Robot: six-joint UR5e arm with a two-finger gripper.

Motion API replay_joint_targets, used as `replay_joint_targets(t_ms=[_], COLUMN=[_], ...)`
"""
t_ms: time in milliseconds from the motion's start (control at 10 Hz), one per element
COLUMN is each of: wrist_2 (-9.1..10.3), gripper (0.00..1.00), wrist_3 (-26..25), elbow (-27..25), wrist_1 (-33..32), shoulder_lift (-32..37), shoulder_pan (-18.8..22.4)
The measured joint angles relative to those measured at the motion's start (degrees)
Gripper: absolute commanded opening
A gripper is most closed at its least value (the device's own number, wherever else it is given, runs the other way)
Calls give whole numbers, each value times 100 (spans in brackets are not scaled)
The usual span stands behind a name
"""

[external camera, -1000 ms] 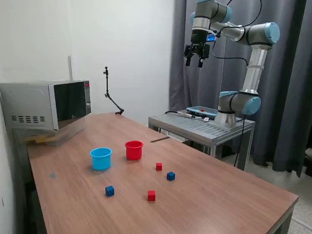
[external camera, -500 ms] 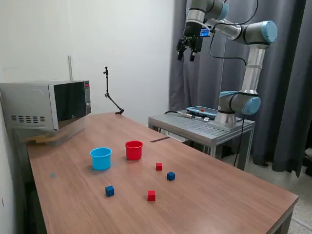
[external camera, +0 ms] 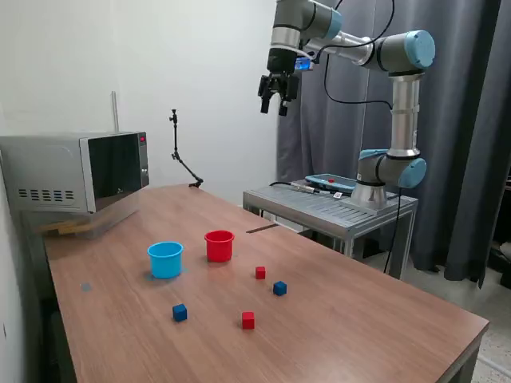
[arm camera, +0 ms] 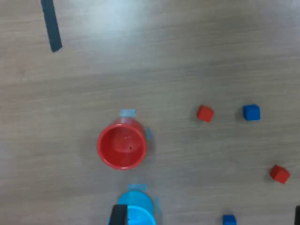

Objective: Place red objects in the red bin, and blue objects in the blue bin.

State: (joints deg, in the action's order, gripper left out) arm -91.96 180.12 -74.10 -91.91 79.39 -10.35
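Observation:
The red bin [external camera: 219, 246] and the blue bin [external camera: 165, 259] stand upright side by side on the wooden table [external camera: 359, 327]. In front of them lie two red objects [external camera: 260, 273] [external camera: 248, 320] and two blue objects [external camera: 279, 288] [external camera: 180, 313], all apart from each other. My gripper [external camera: 278, 100] hangs high above the table's far side, open and holding nothing. The wrist view looks straight down on the empty red bin [arm camera: 122, 146], the blue bin [arm camera: 135, 211], both red objects [arm camera: 205, 113] [arm camera: 280, 173] and both blue objects [arm camera: 251, 112] [arm camera: 228, 219].
A microwave [external camera: 76, 171] sits on the table at the exterior view's left. A thin black stand [external camera: 182, 155] rises at the table's far edge. The arm's metal base table [external camera: 331, 207] carries a pendant [external camera: 331, 183]. A dark strip [arm camera: 50, 26] marks the tabletop.
The arm has swung its open gripper toward the exterior view's left, staying high above the table. Cups and cubes have not moved.

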Motion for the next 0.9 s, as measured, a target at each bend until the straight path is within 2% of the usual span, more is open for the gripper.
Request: replay_joint_targets(t_ms=[300, 600, 900], wrist_2=[62, 405, 487], gripper=[100, 100, 100], wrist_3=[-27, -29, -25], elbow=[417, 691, 694], wrist_1=[-11, -50, -84], shoulder_lift=[-758, -1307, -1750], shoulder_pan=[-1, 18, 244])
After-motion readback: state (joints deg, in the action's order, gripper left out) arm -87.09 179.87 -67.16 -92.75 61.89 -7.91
